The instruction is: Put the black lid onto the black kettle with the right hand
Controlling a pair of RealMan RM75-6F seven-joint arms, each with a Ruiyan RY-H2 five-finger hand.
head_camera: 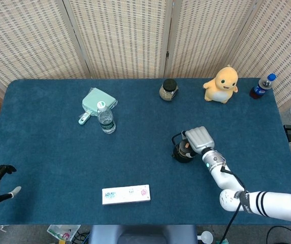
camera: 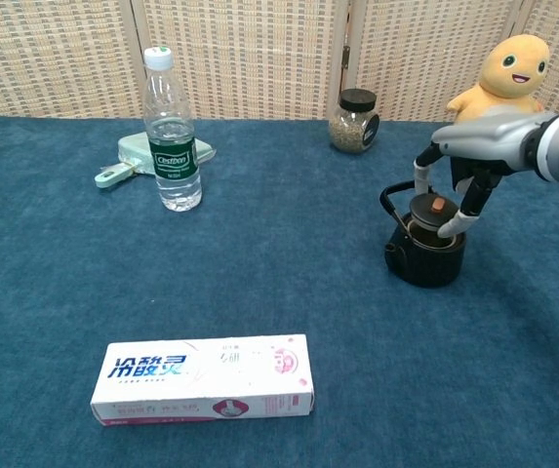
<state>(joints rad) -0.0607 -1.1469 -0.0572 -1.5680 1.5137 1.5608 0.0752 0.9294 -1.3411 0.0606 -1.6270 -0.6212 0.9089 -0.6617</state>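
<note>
Pinching black lid (camera: 435, 208) in my right hand (camera: 466, 156) just over black kettle (camera: 426, 253), I should centre it on the rim, then release

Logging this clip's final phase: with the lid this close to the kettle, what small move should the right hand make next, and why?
Probably a short straight lowering. The right hand pinches the round black lid over the black cast-iron kettle's open mouth, seemingly not yet seated in the rim, beside the raised handle.

woven folding screen (head_camera: 135, 35), blue-covered table (head_camera: 59, 152)
</note>
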